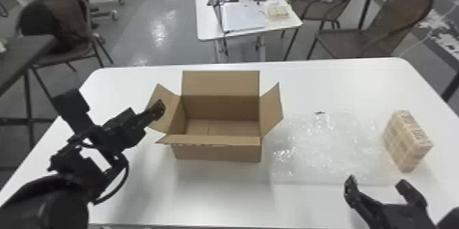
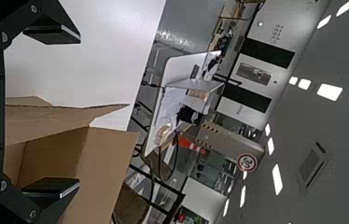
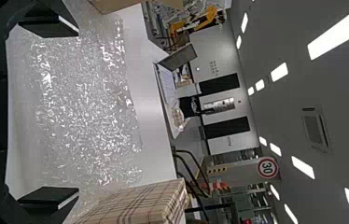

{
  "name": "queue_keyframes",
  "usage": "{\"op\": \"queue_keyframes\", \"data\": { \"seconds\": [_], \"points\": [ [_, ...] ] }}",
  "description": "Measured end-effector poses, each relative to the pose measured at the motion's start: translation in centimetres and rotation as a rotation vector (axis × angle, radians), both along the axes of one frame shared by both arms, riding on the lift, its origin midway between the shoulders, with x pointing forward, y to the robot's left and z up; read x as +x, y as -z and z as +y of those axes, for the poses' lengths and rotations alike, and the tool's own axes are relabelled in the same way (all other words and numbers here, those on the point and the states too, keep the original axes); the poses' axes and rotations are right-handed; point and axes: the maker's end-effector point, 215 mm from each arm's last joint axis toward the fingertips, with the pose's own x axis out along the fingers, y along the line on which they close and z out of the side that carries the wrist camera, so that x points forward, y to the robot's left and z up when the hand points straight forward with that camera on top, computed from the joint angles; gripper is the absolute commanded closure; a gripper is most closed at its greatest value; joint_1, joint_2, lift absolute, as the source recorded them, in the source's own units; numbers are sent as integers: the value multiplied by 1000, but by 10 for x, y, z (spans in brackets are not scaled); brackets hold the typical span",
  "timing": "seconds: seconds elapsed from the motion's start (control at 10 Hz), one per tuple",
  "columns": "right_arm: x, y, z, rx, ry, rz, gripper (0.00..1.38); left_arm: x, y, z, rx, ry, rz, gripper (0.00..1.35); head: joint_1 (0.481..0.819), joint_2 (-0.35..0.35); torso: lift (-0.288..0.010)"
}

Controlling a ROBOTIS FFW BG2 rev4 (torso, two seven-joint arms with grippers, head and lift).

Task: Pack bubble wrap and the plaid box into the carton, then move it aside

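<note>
The brown carton (image 1: 218, 151) stands with its flaps spread on the table, its inside bare. My left gripper (image 1: 157, 108) is over the carton's left flap; in the left wrist view the gripper (image 2: 53, 112) is open, the carton (image 2: 102, 163) beside one finger. To the carton's right, the bubble wrap (image 1: 328, 149) lies flat. The plaid box (image 1: 406, 139) stands at the wrap's right edge. Nearer the front edge, my right gripper (image 1: 377, 189) is open and holds nothing. In the right wrist view, the gripper (image 3: 51, 114) shows beyond it the bubble wrap (image 3: 84, 102) and plaid box (image 3: 144, 205).
The white table (image 1: 211, 194) carries everything. Behind it are a second table (image 1: 246, 23) with items on it and brown chairs (image 1: 392, 16) at the right. Another chair (image 1: 58, 40) and a dark table (image 1: 24, 54) stand at the left.
</note>
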Motion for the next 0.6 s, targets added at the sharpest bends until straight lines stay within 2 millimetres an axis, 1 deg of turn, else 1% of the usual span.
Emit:
{"op": "queue_keyframes", "data": {
  "seconds": [0.1,0.2,0.3,0.4,0.5,0.6],
  "points": [
    [1,0,1,1,-4,0,98,1,10,-7,-19,9,17,315,695,110,-166],
    [2,-1,2,1,-4,-2,98,3,17,-12,-25,10,23,602,695,103,-166],
    [3,-2,2,-1,-6,-5,98,5,18,-13,-16,8,21,912,695,101,-166],
    [5,-5,3,-1,-10,-11,98,8,17,-11,0,4,18,998,695,102,-166],
    [6,-9,3,-2,-12,-18,98,9,16,-10,14,6,14,1027,695,104,-166],
    [6,-12,3,-2,-12,-24,98,10,14,-10,26,13,10,1233,695,104,-166]
  ]
}}
